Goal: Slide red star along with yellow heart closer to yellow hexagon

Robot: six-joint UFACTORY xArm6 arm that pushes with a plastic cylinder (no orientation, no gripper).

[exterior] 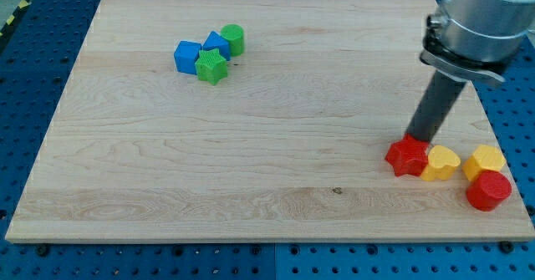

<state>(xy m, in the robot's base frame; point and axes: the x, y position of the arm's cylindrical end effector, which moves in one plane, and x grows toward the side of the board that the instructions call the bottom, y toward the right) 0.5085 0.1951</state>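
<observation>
Red star (408,156) is seen near the board's lower right, touching the yellow heart (441,163) on its right. Yellow hexagon (485,160) lies just beyond, a red cylinder (488,190) against it. My tip (419,138), a bare rod, is pressed against the star's upper edge.

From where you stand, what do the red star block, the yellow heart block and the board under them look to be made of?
The red star block and yellow heart block look like matte moulded or printed plastic: flat, even colour, soft edges. The pale board looks like unvarnished wood, with lengthwise grain and a small dark knot. My tip sits at the star's upper edge.
</observation>
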